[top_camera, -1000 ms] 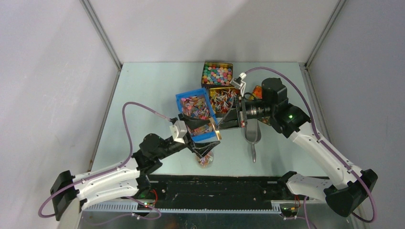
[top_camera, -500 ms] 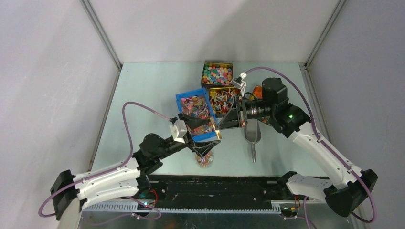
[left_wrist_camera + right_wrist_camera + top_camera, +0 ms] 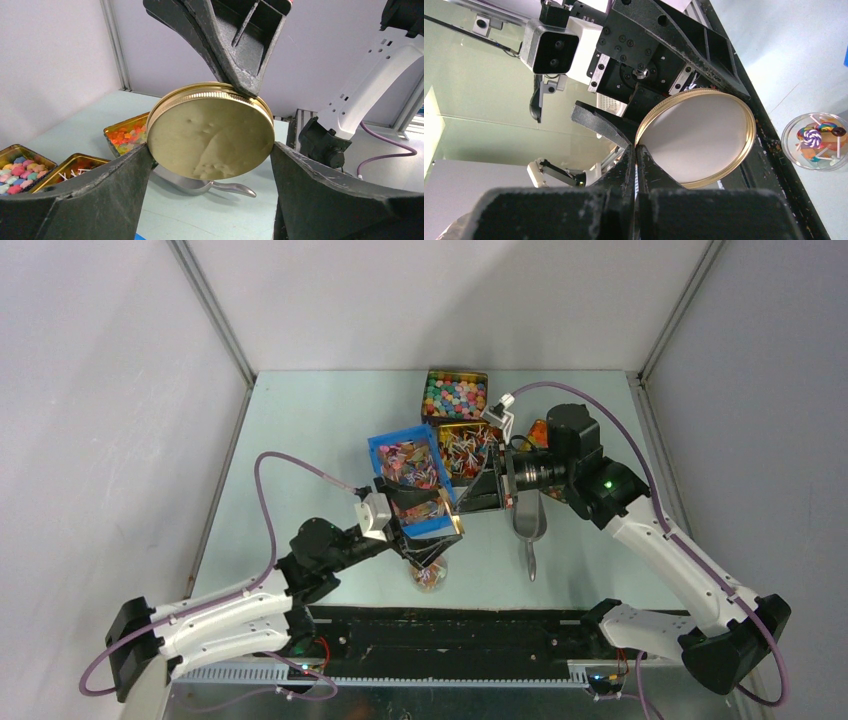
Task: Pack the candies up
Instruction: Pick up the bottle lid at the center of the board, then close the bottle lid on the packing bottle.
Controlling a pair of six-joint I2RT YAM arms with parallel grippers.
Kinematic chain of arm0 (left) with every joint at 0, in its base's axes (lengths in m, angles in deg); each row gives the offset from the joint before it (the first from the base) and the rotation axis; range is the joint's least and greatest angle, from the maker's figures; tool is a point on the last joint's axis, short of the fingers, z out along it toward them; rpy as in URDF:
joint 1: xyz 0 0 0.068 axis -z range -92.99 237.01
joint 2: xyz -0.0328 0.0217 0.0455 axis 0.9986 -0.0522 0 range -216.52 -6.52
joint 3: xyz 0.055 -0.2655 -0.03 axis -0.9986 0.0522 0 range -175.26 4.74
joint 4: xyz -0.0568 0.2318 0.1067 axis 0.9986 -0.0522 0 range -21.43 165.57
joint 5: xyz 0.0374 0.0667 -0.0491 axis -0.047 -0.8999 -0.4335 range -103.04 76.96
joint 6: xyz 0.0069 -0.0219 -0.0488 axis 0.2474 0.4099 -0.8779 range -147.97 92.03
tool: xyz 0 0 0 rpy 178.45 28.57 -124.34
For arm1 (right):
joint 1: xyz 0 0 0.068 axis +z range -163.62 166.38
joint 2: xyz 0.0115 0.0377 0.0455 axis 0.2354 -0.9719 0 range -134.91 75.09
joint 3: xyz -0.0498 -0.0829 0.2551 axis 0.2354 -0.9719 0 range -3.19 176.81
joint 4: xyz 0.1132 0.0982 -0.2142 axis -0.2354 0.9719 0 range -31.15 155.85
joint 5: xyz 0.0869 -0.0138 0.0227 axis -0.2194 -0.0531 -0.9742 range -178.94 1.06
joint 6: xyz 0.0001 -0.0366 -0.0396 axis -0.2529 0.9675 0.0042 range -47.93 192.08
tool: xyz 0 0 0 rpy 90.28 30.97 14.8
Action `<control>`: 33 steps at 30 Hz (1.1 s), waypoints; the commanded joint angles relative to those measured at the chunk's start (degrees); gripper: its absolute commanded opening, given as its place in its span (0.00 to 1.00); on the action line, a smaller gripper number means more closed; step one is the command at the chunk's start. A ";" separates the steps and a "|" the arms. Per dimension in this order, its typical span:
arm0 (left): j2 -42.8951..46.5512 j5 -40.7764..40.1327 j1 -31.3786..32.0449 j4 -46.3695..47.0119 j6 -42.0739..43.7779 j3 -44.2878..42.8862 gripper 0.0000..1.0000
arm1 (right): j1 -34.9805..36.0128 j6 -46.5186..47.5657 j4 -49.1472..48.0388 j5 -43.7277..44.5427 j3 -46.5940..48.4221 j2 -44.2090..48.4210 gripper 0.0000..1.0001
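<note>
Barely anything is shifting from a second ago: left hand (image 3: 210,150) is clamping the round gold metal lid (image 3: 699,135), right hand (image 3: 636,147) is pinching its rim (likely a handover); lollipops (image 3: 811,137) are waiting in the clear jar (image 3: 416,576), lower centre.

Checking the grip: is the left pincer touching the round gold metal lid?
Touching. The left wrist view shows both fingers of the left pincer pressing opposite edges of the round gold metal lid.
</note>
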 commanded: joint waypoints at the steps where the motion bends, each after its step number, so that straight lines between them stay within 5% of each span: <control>1: 0.70 0.57 0.32 -0.68 1.75 -2.76 0.90 | 0.22 0.34 -0.37 -0.47 2.33 0.59 0.00; 6: 1.30 -0.74 0.32 -1.54 1.52 -2.62 0.84 | 0.11 0.73 0.97 0.67 2.34 0.55 0.04; 10: 2.71 -2.30 0.32 -2.90 1.45 -1.84 0.84 | -0.64 1.60 3.54 1.80 2.35 0.29 0.32; 13: 4.45 -3.36 0.32 -6.83 1.74 -1.61 0.84 | -1.20 3.08 5.88 3.50 2.34 0.32 0.42; 27: 10.80 -5.69 0.32 -45.68 5.97 -6.58 0.84 | -4.79 10.82 21.28 16.34 2.11 2.43 0.89; 33: 5.95 -6.24 0.32 -55.15 5.99 -10.60 0.85 | -8.94 12.10 25.02 18.83 -2.14 4.48 0.99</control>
